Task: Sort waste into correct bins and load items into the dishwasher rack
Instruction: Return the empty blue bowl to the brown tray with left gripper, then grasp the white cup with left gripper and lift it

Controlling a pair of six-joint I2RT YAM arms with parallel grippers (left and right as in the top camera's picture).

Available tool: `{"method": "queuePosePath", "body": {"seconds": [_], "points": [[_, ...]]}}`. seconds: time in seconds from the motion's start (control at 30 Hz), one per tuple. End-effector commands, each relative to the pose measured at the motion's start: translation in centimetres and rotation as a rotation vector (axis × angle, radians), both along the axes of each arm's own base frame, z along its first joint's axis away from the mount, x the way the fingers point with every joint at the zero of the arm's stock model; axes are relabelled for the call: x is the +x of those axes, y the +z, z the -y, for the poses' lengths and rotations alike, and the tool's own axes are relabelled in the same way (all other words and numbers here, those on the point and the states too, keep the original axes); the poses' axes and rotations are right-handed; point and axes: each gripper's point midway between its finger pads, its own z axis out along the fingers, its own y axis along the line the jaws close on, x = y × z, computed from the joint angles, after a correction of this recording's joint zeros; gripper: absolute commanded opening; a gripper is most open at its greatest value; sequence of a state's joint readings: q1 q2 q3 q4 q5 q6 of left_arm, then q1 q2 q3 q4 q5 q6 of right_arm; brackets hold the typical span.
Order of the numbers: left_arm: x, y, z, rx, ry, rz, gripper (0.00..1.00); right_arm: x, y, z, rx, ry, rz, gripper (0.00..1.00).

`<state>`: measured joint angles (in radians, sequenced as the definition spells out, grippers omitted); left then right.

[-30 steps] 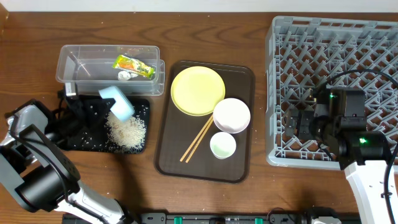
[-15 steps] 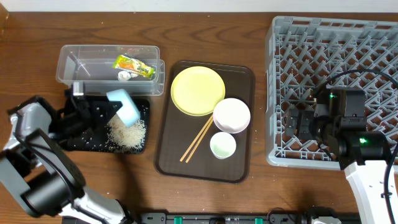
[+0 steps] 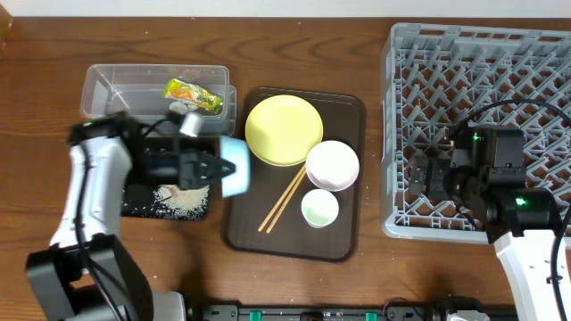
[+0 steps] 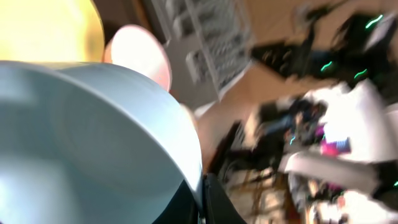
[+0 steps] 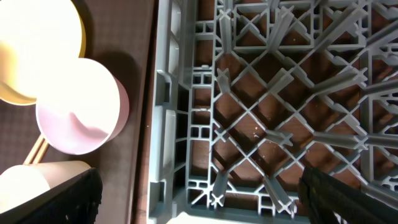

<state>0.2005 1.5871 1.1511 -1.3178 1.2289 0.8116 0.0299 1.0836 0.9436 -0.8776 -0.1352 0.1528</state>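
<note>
The light blue bowl, tipped on its side, is grasped by the left end effector at 9 o'clock of the brown serving tray. The right end effector is held released over the dishwasher rack.

dark brown serving tray, wooden table

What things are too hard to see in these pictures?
- Left wrist view: blurred; the blue bowl fills its lower left part, hiding most of the left gripper.
- Overhead: the left arm covers part of the black tray.
- Overhead: the chopsticks' top ends hide under the white bowl.
- Right wrist view: the bottom edge cuts off the fingers of the right gripper.
</note>
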Motion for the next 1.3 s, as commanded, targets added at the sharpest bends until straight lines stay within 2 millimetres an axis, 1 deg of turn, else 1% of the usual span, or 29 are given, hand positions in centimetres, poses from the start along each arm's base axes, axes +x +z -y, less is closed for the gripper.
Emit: {"method": "queuePosePath", "body": {"seconds": [0.0, 0.03, 0.17, 0.3, 0.37, 0.5, 0.6, 0.73, 0.8, 0.9, 1.03, 1.07, 1.2, 1.23, 1.27], "points": [[-0.5, -2.7, 0.9, 0.162, -0.026, -0.134, 0.06, 0.3, 0.9, 0.0, 0.008, -0.008, 0.023, 0.99], [-0.3, -3.6, 1.2, 0.220, -0.029, -0.145, 0.06, 0.3, 0.9, 0.0, 0.008, -0.008, 0.023, 0.99], [1.0, -6.0, 1.6, 0.399, 0.019, -0.185, 0.06, 0.3, 0.9, 0.1, 0.008, -0.009, 0.022, 0.99], [2.3, -7.8, 1.9, 0.558, 0.078, -0.175, 0.06, 0.4, 0.9, 0.1, 0.008, -0.009, 0.024, 0.99], [2.4, -8.4, 2.3, 0.621, 0.081, -0.158, 0.06, 0.4, 1.0, 0.1, 0.008, -0.009, 0.026, 0.99], [2.1, -9.5, 3.1, 0.755, 0.061, -0.121, 0.06, 0.6, 1.1, 0.0, 0.008, -0.009, 0.034, 0.99], [1.5, -9.7, 4.7, 0.792, 0.014, -0.078, 0.06, 0.6, 1.1, 0.1, 0.008, -0.009, 0.035, 0.99], [1.2, -10.2, 5.9, 0.849, 0.014, -0.058, 0.06, 0.6, 1.1, 0.1, 0.008, -0.009, 0.035, 0.99], [1.1, -10.7, 6.1, 0.885, 0.018, -0.055, 0.06, 0.6, 1.1, 0.0, 0.008, -0.009, 0.036, 0.99], [1.1, -11.8, 5.9, 0.954, 0.052, -0.079, 0.06, 0.6, 1.1, 0.0, 0.008, -0.008, 0.034, 0.99], [1.0, -12.6, 6.2, 0.964, 0.044, -0.100, 0.07, 0.6, 1.1, 0.0, 0.008, -0.008, 0.034, 0.99], [1.0, -12.8, 6.3, 0.966, 0.041, -0.103, 0.09, 0.6, 1.1, 0.1, 0.008, -0.008, 0.034, 0.99], [0.8, -12.9, 6.6, 0.964, 0.030, -0.101, 0.13, 0.6, 1.1, 0.0, 0.008, -0.008, 0.034, 0.99], [0.8, -12.9, 6.6, 0.962, 0.028, -0.101, 0.16, 0.6, 1.1, 0.0, 0.008, -0.008, 0.034, 0.99], [0.8, -12.8, 6.7, 0.957, 0.026, -0.102, 0.22, 0.6, 1.1, 0.0, 0.008, -0.008, 0.034, 0.99]]}}
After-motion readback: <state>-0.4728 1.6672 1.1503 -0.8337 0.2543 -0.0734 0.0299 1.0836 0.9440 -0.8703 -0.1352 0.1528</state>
